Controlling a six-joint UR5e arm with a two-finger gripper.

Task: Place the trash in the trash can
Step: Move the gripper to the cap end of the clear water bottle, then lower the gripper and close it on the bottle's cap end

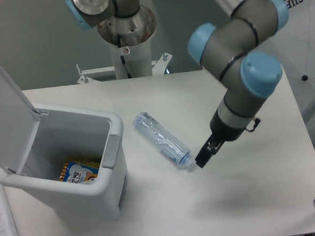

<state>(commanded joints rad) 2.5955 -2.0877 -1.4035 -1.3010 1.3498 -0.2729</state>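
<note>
Presently: bottle (162, 139) lies flat on the table (248, 198), just right of the open trash can (69, 161), cap end toward me. My jaws hover well above that cap end; seen edge-on, spread or pressed together, I cannot tell.

You see a clear, crinkled plastic bottle (162, 139) on a matt white table (248, 198); at its nine o'clock, a smooth white plastic bin (69, 161).

"SUPERIOR", only partly in frame, in dark letters on white sheet (302, 29) at top right; nothing else legible.
</note>
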